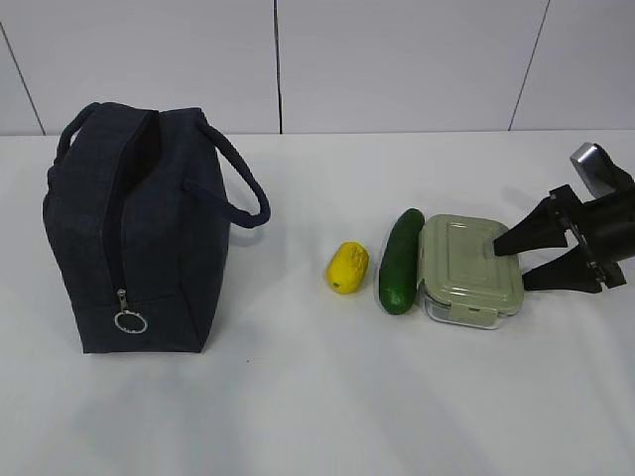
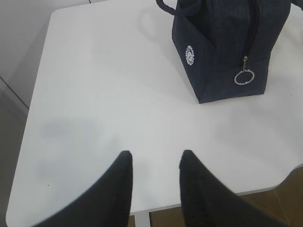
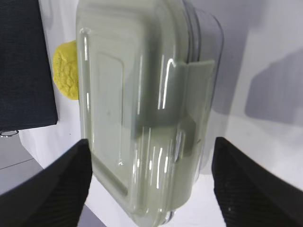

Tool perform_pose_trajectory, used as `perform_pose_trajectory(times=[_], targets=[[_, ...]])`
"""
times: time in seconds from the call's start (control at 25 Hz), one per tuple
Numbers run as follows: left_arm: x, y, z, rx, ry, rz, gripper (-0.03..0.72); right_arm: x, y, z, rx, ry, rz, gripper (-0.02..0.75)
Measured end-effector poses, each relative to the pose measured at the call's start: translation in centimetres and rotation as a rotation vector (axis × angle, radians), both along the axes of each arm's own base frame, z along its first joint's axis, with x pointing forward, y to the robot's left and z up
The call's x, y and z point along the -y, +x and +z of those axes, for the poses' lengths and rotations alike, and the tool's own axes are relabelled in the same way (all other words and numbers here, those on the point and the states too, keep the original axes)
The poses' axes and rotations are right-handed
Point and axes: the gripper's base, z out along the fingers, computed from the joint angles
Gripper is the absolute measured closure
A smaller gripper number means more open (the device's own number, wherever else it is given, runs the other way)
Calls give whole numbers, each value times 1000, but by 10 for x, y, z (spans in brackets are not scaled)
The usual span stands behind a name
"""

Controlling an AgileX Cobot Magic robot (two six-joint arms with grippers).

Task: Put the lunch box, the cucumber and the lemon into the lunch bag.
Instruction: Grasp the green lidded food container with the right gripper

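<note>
White tabletop point(image 1: 298, 397) is backed by pale wall panels point(image 1: 397, 59). On it are set the lunch bag point(image 1: 134, 233), lemon point(image 1: 347, 267), cucumber point(image 1: 401, 261) and lunch box point(image 1: 469, 268). The box's end is straddled by the wide-spread right gripper point(image 1: 516, 260); nothing is held by the part-open left gripper point(image 2: 155, 158).

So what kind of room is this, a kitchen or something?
More likely a test bench than a kitchen: a bare white table against plain white wall panels, with only a lunch bag, lemon, cucumber and lunch box laid out, and a robot gripper reaching in.
</note>
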Motion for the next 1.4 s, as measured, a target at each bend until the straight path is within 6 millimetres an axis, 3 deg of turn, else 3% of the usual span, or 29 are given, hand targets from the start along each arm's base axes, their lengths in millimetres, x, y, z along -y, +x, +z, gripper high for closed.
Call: perform_pose_trajectory(times=[0.32, 0.76, 1.4], targets=[[0, 0, 0, 0, 0, 0, 443, 0, 1, -2, 18, -6, 10, 148], [0, 0, 0, 0, 0, 0, 443, -3, 7, -19, 11, 101, -37, 150], [0, 0, 0, 0, 0, 0, 443, -3, 9, -37, 24, 126, -26, 150]])
